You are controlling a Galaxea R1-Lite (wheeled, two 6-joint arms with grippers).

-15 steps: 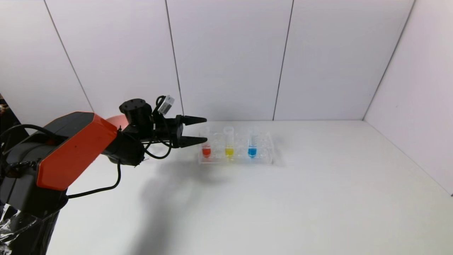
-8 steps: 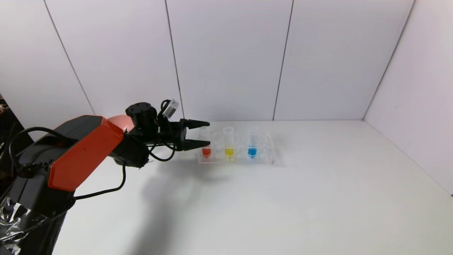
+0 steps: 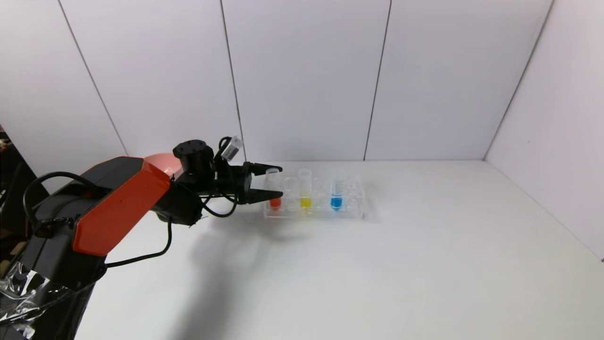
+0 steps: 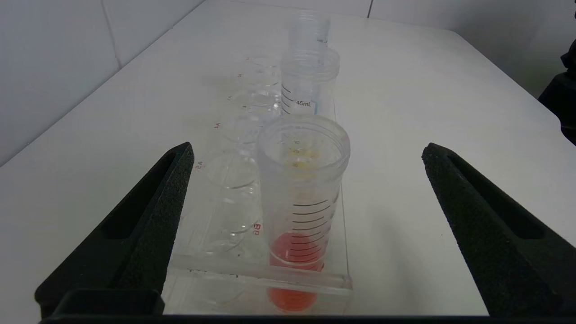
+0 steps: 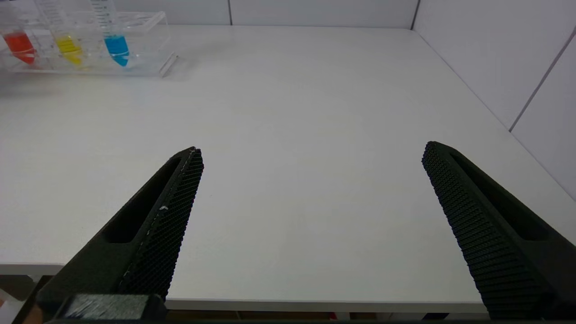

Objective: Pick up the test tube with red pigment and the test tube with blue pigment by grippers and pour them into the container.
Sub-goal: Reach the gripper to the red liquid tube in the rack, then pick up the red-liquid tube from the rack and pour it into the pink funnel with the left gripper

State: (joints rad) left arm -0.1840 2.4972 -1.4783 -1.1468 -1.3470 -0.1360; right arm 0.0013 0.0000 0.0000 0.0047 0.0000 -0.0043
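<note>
White table: left gripper [image 3: 277, 181] has advanced, jaws wide, apparently straddling red tube [image 3: 273, 189].

Lab-style test cell indicated: bare white table [image 3: 377, 264] enclosed by plain white panel walls [image 3: 302, 80]; clear tube rack [image 3: 351, 208] with graduated pigment tubes set just ahead of left gripper [image 3: 278, 181].

Yellow tube [image 3: 305, 188] crowds red tube [image 3: 274, 189]; table's [image 3: 377, 264] right open.

Left gripper [image 3: 276, 181] extended forward, fingers spread wide, right gripper [image 5: 310, 155] agape
</note>
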